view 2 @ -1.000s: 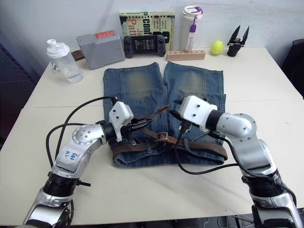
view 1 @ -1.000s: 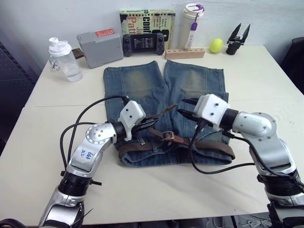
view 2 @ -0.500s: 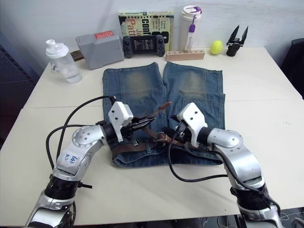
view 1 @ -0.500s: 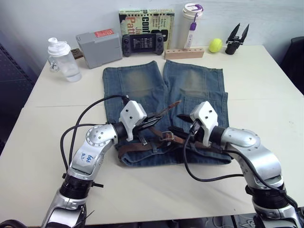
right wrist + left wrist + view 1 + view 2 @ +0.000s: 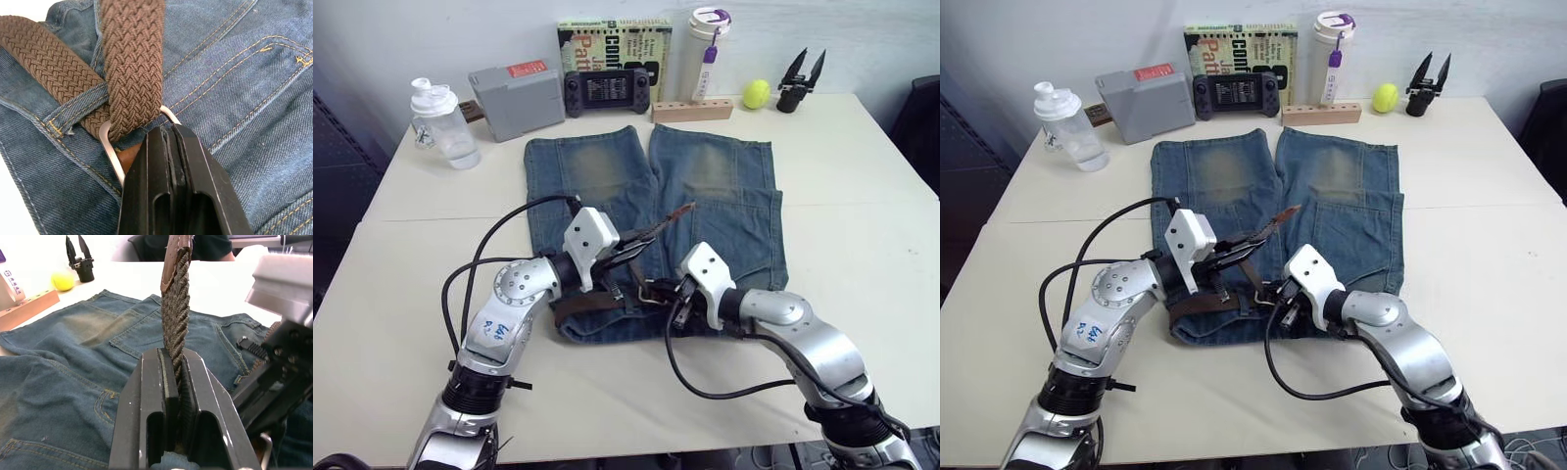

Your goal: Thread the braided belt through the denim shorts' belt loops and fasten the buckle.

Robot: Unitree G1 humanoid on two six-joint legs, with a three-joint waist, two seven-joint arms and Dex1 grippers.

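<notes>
At the waistband of the denim shorts (image 5: pixel 651 201), the braided belt (image 5: pixel 175 328) tail is pinched by left gripper (image 5: pixel 173 382) fingers; the buckle (image 5: pixel 113 155) is clamped by right gripper (image 5: pixel 171 161) fingers. Buckle slip is risked under tension.

A cream-white table (image 5: pixel 862 196) stands against a pale wall (image 5: pixel 431 29), evenly lit from above.
</notes>
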